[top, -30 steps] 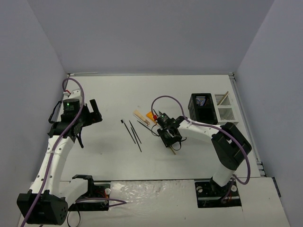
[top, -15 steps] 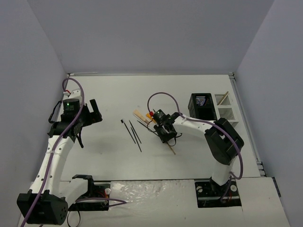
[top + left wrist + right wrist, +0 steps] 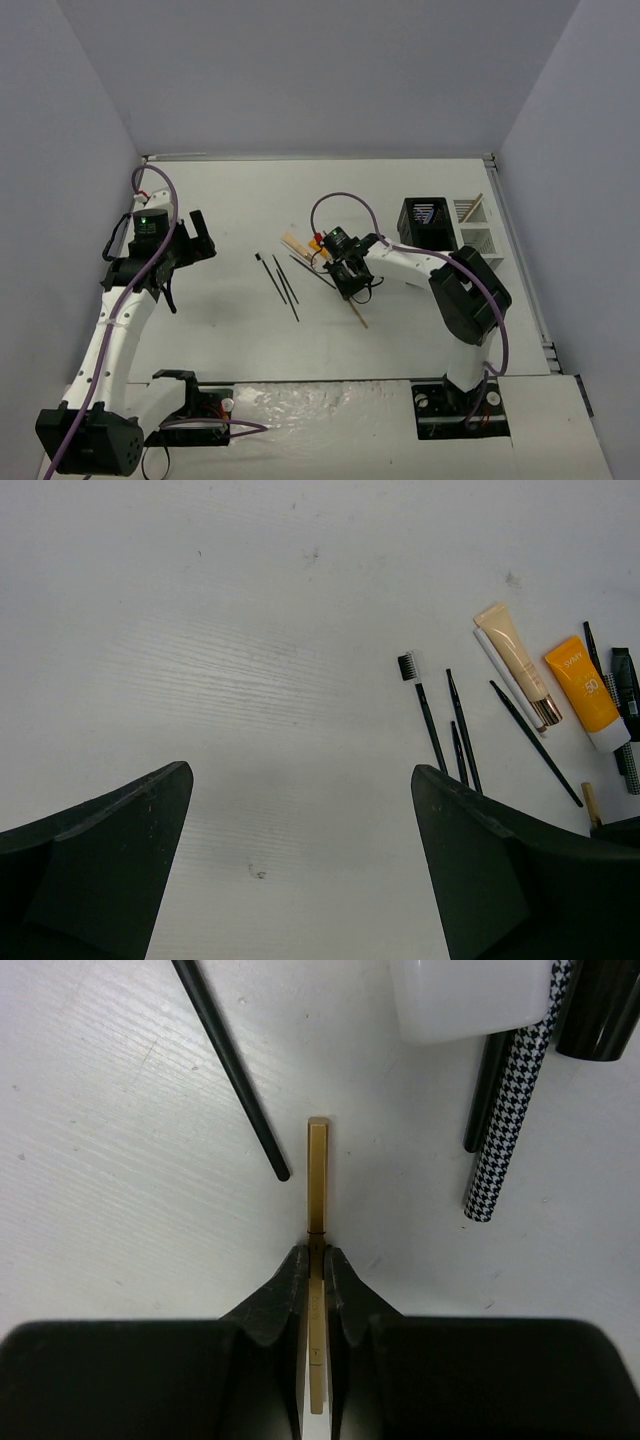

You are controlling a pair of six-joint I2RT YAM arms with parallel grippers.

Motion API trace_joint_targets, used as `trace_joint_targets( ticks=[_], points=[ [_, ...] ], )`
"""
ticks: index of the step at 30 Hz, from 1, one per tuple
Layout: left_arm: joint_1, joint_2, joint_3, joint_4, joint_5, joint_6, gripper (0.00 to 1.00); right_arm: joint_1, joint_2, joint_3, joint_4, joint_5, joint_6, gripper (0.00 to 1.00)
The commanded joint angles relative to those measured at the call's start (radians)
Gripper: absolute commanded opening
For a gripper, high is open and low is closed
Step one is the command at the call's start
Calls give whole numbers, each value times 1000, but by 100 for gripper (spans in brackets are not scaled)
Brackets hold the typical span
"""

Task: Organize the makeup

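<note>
My right gripper (image 3: 350, 278) is shut on a thin gold-beige stick (image 3: 318, 1175), which lies low over the table and also sticks out behind the fingers (image 3: 361, 318). Just ahead of it lie a black pencil (image 3: 228, 1065), a houndstooth pen (image 3: 518, 1110) and the white cap of the orange tube (image 3: 470, 995). A beige tube (image 3: 518, 665), the orange tube (image 3: 585, 690) and thin black brushes (image 3: 425, 715) lie in a loose group mid-table (image 3: 285, 285). My left gripper (image 3: 300, 772) is open and empty over bare table, left of the group (image 3: 190, 235).
A black mesh holder (image 3: 428, 225) and a white compartment holder (image 3: 478, 235) stand at the back right, with a beige stick (image 3: 470, 207) leaning in the white one. Grey walls close the table on three sides.
My right gripper has moved a little left and away, toward the makeup group, with the stick between its fingers. The left arm has not moved.
</note>
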Motion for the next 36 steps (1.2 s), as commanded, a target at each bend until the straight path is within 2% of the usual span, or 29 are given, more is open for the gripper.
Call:
trace_joint_targets(
  ticks=[1, 8, 11, 15, 22, 29, 36],
  points=[
    [10, -12, 11, 49, 2, -6, 89, -6, -36, 3, -35, 11, 6, 0],
    [10, -10, 11, 51, 8, -9, 89, -28, -211, 94, -112, 94, 17, 0],
    [10, -10, 12, 50, 6, -9, 89, -96, -320, 157, -116, 139, 6, 0],
    [10, -13, 14, 49, 7, -10, 89, -247, -404, 226, -69, 284, -16, 0],
    [12, -18, 14, 47, 7, -11, 89, -585, -542, 121, 287, 338, 16, 0],
    [16, -18, 15, 48, 16, -15, 89, -717, -549, -28, 729, 429, 44, 0],
    [20, -22, 13, 48, 13, -16, 89, -802, -463, -77, 916, 446, 18, 0]
  ],
)
